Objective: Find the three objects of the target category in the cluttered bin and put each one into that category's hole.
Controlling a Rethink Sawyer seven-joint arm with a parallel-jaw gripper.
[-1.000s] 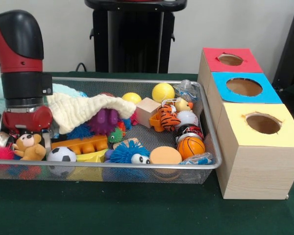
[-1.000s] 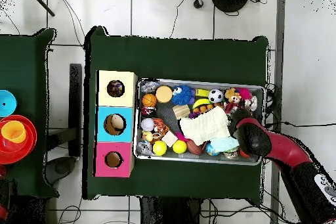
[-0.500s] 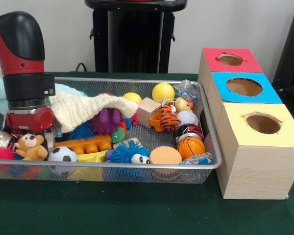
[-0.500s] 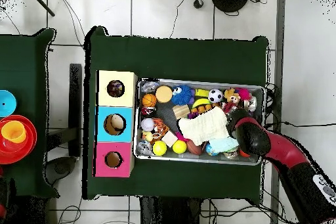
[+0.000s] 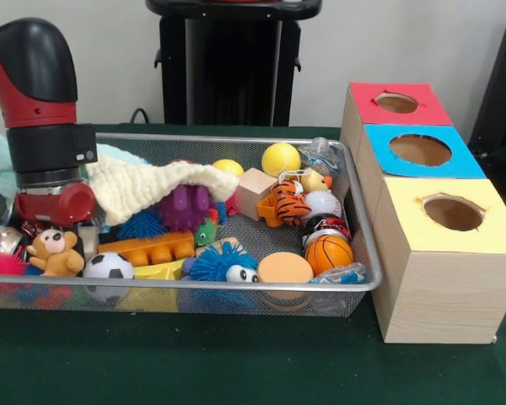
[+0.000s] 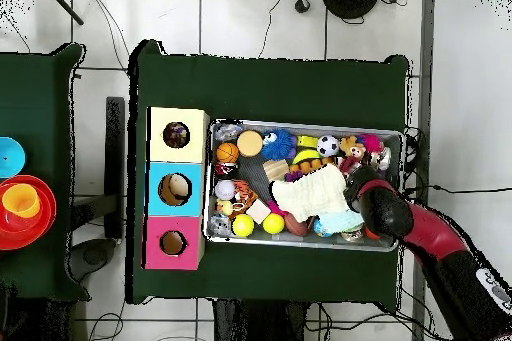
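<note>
Red-and-black, my arm moves my end effector (image 5: 86, 240) sideways, low in the wire-mesh bin (image 5: 236, 291) at its left end, between teddy bear (image 5: 55, 252) and cream cloth (image 5: 143, 187); how far it is open I cannot tell. Rightward lie soccer ball (image 5: 108, 266), basketball (image 5: 329, 252), then holed boxes (image 5: 443, 253). No legible writing.

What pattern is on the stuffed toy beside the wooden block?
Orange with black tiger stripes, clearest in the front view.

The red and black arm points down at a tilt, its hand (image 5: 86, 239) low, grip unclear.
</note>
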